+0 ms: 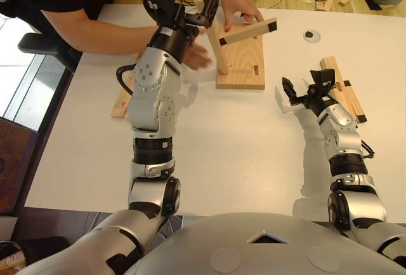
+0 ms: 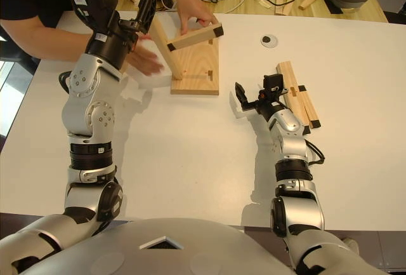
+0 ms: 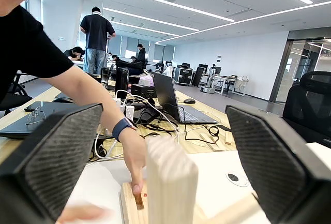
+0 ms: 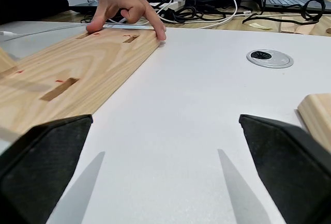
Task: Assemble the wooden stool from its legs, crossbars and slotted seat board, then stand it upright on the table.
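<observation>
**Left and right eye views.** We are looking at the slotted seat board (image 1: 244, 75) lying flat on the far part of the counter (image 1: 222, 154). One leg (image 1: 219, 53) is standing in it near its left edge, and a crossbar (image 1: 250, 32) is branching off that leg toward the right. A person's far hand (image 1: 240, 5) is pressing on the board's far edge, and the person's near hand (image 1: 198, 58) is resting by the board's left edge. The left gripper (image 1: 187, 5) is held level around the leg's top with its fingers wide apart. The right gripper (image 1: 301, 84), also spread and holding nothing, is sitting low over the counter just right of the board. The spare legs and crossbars (image 1: 346, 94) are stacked just beside it on the right.

**Left wrist view.** We are seeing the leg's top end rising between the two pads (image 3: 57, 151) and touching neither.

**Right wrist view.** We are seeing the right gripper's pads apart over bare counter. The board's open slots are lying to the left, and the person's fingers are pressing on its far corner.

**Step in hand.** We are judging this to be the seating of the first leg and crossbar in the board. The next move probably calls for the left gripper to close squarely on the leg and press it straight down, while the right gripper turns to the spare stack.

**Writing.** We are finding nothing readable. There are small red marks beside the slots, and a white label on the left gripper's back is too small to make out.
</observation>
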### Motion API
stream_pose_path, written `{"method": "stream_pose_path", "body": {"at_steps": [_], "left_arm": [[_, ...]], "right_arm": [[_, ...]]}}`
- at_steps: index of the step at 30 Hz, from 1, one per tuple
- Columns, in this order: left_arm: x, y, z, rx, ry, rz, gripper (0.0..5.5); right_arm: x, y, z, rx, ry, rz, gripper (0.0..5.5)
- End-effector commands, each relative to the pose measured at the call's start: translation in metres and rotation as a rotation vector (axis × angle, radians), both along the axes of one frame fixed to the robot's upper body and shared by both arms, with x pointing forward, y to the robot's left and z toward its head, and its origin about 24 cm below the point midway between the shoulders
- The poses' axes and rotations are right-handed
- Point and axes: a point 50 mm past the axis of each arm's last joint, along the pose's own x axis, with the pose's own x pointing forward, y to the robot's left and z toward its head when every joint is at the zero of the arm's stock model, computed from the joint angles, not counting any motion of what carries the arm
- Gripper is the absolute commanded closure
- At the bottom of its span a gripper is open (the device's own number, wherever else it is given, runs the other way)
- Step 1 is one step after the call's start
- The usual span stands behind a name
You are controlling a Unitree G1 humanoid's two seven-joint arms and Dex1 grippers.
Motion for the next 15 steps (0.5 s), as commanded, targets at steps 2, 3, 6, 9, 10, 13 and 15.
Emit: {"method": "stream_pose_path", "body": {"at_steps": [2, 3, 6, 9, 10, 13, 15], "left_arm": [[0.001, -0.001, 0.0, 0.008, 0.007, -0.003, 1.1], [0.0, -0.001, 0.0, 0.008, 0.007, -0.003, 1.1], [0.0, -0.001, 0.0, 0.007, 0.006, -0.002, 1.1], [0.0, 0.0, 0.001, 0.01, -0.001, 0.005, 1.1], [0.0, 0.0, 0.003, 0.011, -0.007, 0.008, 1.1], [0.0, 0.001, 0.005, 0.013, -0.015, 0.01, 1.1], [0.0, 0.001, 0.005, 0.015, -0.017, 0.012, 1.1]], "right_arm": [[0.001, 0.0, 0.001, 0.001, -0.006, -0.006, 0.1], [0.001, 0.0, 0.001, 0.001, -0.006, -0.006, 0.1], [0.0, 0.001, 0.001, 0.002, -0.006, -0.006, 0.1], [0.0, 0.005, 0.005, 0.003, -0.02, 0.015, 0.1], [0.001, 0.01, 0.01, -0.003, -0.039, 0.047, 0.1], [0.003, 0.025, 0.023, -0.012, -0.087, 0.118, 0.1], [0.005, 0.032, 0.032, -0.012, -0.116, 0.147, 0.1]]}}
